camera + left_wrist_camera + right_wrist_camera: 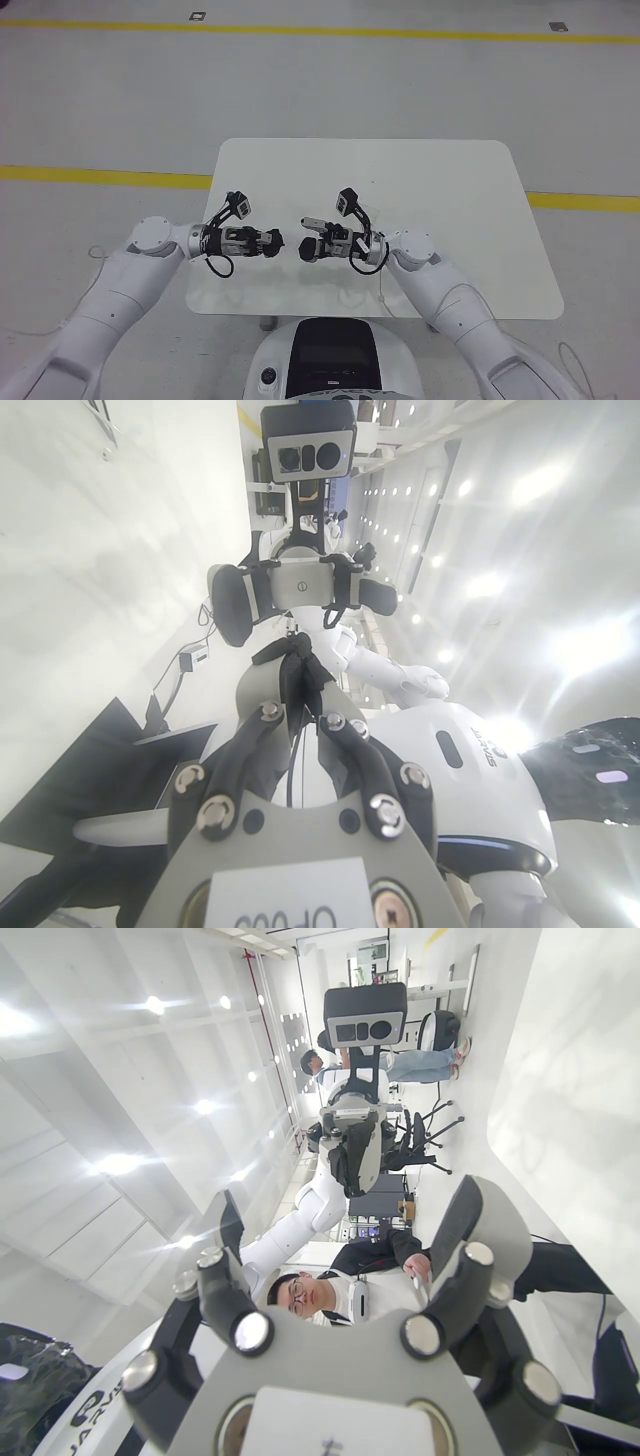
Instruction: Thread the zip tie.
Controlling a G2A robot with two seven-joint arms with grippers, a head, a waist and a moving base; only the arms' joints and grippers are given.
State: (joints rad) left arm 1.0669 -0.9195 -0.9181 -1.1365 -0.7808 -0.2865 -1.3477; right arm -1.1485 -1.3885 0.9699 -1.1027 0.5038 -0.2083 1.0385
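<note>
Left claw (299, 660) pinches a thin black zip tie (294, 750); right claw (346, 1198), spread wide, faces it above the white counter (450, 200).

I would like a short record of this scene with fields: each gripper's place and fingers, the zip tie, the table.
left gripper: above the table's near part, pointing at the other gripper, fingers shut
right gripper: facing the left one across a small gap, fingers open, holding nothing
zip tie: apparently the thin black strip pinched in the left gripper
table: white, rounded corners
</note>
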